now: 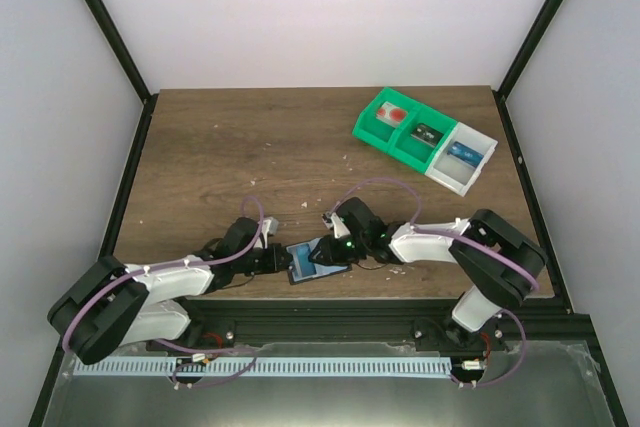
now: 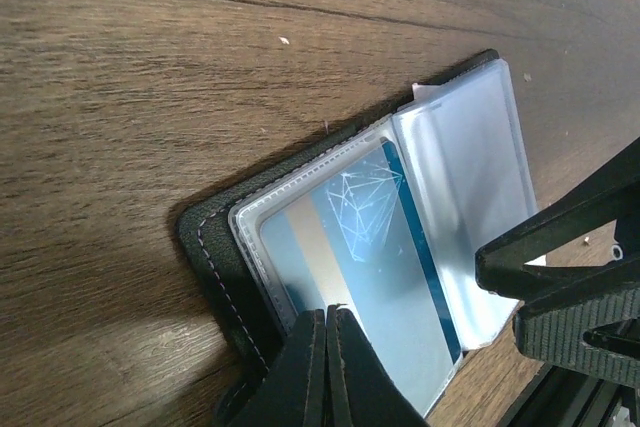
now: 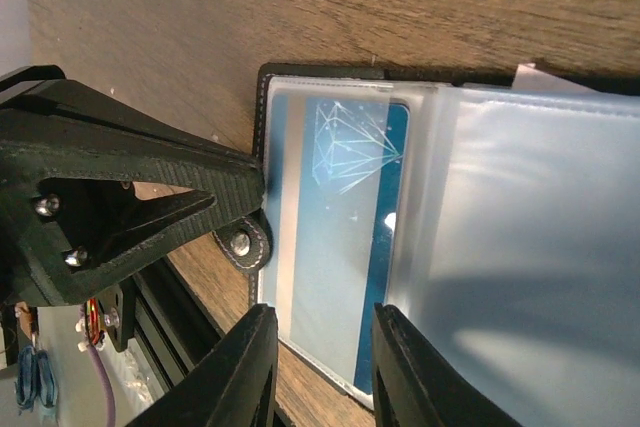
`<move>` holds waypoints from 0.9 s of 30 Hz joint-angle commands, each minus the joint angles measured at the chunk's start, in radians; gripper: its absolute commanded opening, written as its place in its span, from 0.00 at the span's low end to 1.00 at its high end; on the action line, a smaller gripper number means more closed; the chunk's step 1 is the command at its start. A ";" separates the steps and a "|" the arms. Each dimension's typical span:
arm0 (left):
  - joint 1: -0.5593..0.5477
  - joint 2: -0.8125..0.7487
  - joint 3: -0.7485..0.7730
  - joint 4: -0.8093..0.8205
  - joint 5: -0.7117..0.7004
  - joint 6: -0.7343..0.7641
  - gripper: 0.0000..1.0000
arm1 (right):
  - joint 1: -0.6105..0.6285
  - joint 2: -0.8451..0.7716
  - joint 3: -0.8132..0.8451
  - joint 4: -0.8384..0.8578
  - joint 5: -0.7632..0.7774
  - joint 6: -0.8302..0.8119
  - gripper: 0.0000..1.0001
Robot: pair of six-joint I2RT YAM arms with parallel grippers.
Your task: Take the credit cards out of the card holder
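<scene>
Your left jaws, shut tight, seemingly pin the open black card holder [image 2: 215,247] down. Your right jaws, part open, straddle its blue plastic card [image 3: 335,247], ungripped.

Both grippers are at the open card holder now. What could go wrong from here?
The blue card lies inside a clear sleeve; the right gripper, jaws apart over its end, may pinch sleeve and card together and drag the card holder. The left gripper is shut at the holder's very edge, so it might slip. The holder lies close to the near edge of the table and could slide off.
</scene>
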 commanded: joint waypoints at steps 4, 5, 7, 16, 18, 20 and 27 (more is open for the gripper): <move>0.004 0.005 0.009 -0.011 0.000 0.014 0.00 | 0.014 0.035 0.035 -0.005 0.019 -0.011 0.27; 0.003 0.002 0.015 -0.018 0.005 0.015 0.00 | 0.015 0.037 0.035 -0.008 0.025 -0.012 0.26; 0.004 -0.017 0.027 -0.028 0.020 0.014 0.00 | 0.017 0.042 0.035 -0.015 0.034 -0.012 0.26; 0.004 0.001 0.026 -0.017 0.037 -0.003 0.00 | 0.025 0.049 0.028 -0.025 0.051 -0.005 0.25; 0.004 -0.011 0.035 -0.040 0.028 0.002 0.00 | 0.025 0.051 0.028 -0.025 0.052 -0.004 0.25; 0.004 -0.020 0.045 -0.067 0.017 0.008 0.00 | 0.025 0.053 0.026 -0.021 0.053 -0.001 0.25; 0.004 0.000 0.050 -0.115 -0.018 0.023 0.00 | 0.027 0.060 0.022 -0.017 0.052 0.002 0.25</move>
